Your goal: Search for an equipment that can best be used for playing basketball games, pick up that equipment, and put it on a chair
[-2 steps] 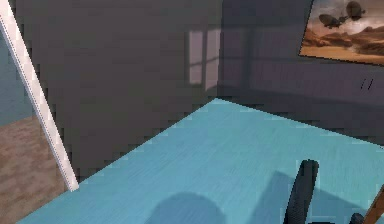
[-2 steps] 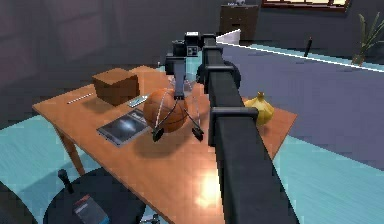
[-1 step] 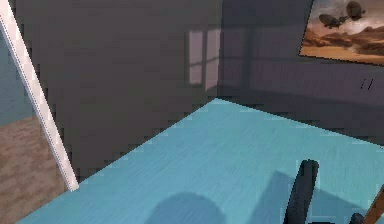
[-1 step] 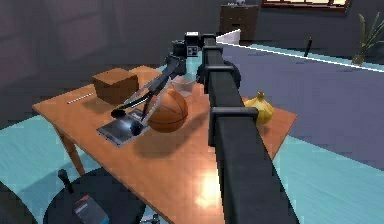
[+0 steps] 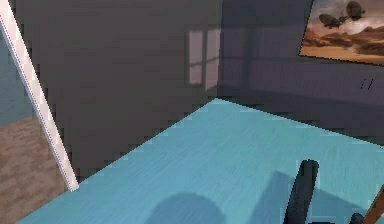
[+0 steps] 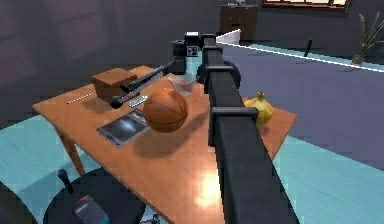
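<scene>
While holding the arm (image 6: 235, 140) out over one table (image 6: 80, 112) bearing one basketball (image 6: 167, 108), one box (image 6: 113, 80), cannot tell spread or hold of gripper (image 6: 186, 56)

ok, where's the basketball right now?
Arm side view, centre: the basketball is on the wooden table, just left of the arm, with a clear bowl behind it.

The ball (image 6: 167, 107) is orange with thin dark lines. The table (image 6: 185, 165) is warm orange-brown wood, the arm (image 6: 235, 130) black, one lump (image 6: 262, 108) yellow. The floor (image 5: 220, 160) is teal with fine stripes, the wall (image 5: 120, 70) grey-violet.
</scene>
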